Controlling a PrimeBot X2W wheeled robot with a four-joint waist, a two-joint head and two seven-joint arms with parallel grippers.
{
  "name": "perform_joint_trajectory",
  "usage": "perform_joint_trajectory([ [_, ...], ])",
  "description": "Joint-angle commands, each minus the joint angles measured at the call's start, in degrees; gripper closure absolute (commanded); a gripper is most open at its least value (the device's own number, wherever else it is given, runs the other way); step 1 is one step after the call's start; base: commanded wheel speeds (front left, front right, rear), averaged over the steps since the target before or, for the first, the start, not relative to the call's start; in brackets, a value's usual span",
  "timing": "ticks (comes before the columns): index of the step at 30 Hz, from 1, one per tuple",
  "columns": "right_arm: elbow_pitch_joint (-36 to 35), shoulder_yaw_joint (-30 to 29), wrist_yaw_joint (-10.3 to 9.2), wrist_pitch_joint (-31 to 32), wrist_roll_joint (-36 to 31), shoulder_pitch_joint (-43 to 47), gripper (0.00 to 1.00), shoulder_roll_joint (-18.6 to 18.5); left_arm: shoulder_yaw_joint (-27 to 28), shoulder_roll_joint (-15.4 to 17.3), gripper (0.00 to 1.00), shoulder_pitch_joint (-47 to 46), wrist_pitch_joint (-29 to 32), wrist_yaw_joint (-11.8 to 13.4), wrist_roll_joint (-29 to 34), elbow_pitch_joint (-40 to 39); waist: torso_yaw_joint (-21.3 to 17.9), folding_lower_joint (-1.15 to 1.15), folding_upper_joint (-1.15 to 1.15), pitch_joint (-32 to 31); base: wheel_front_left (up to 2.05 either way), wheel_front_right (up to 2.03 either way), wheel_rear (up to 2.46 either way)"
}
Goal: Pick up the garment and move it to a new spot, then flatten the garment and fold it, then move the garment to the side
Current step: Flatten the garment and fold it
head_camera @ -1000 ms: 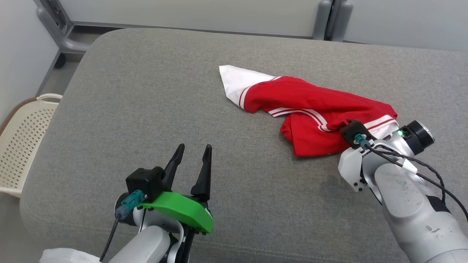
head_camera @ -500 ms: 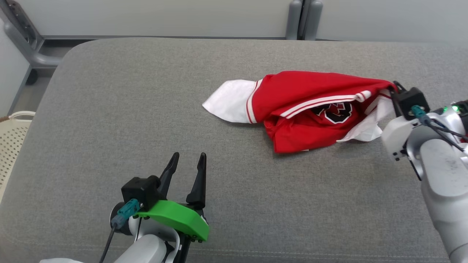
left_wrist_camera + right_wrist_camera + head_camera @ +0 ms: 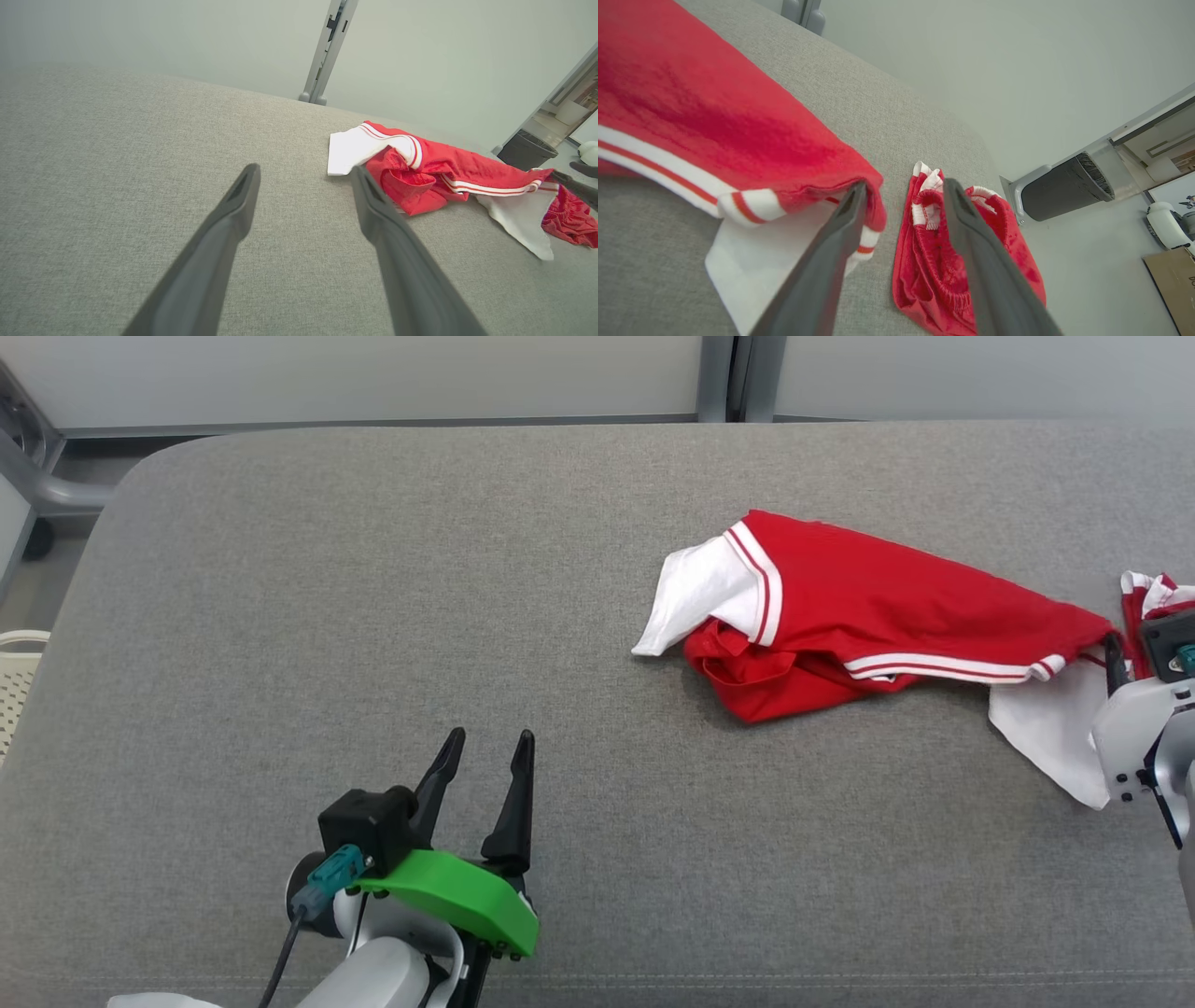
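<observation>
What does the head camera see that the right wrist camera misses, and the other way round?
Head view alone of the two: the left gripper, open over the grey cushion, and a pale basket at the edge. Right wrist view alone of the two: a dark bin and a cardboard box. Both: the red garment with white stripes, lying on the cushion.

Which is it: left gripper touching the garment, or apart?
Apart. Head view shows bare grey cushion between the open left gripper and the garment.
</observation>
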Motion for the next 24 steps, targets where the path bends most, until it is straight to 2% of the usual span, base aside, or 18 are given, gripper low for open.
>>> perform_joint_trajectory([
  [1,0.3,0.1,-0.1,-0.4,0.7,0.0,0.0,0.1,0.0,0.2,0.0,-0.5,0.1,-0.1,0.2,0.2,0.0,0.0,0.0,-0.2,0.0,0.0,0.0],
  [8,-1.2,2.7,-0.11,-2.9,2.0,0.2,0.0,-1.6,0.1,0.2,0.0,2.0,0.0,0.4,-0.6,0.4,-0.8,0.0,0.0,-2.6,0.0,0.0,0.0],
  [15,-8.9,9.3,-0.1,-3.4,7.6,1.4,0.0,1.1,0.4,0.5,0.0,3.4,-0.2,0.5,-0.7,-0.2,-1.3,0.0,0.0,-4.2,0.0,0.0,0.0],
  [20,-12.9,16.3,-0.1,-1.7,11.8,2.7,0.0,2.9,-0.1,0.5,0.0,2.3,0.0,0.2,0.2,-0.8,0.6,0.0,0.0,-3.8,0.0,0.0,0.0],
  [24,-11.7,21.2,-0.1,-0.6,13.5,3.1,0.0,3.1,-0.7,0.2,0.0,1.0,0.3,0.1,0.8,-1.6,3.6,0.0,0.0,-2.8,0.0,0.0,0.0],
])
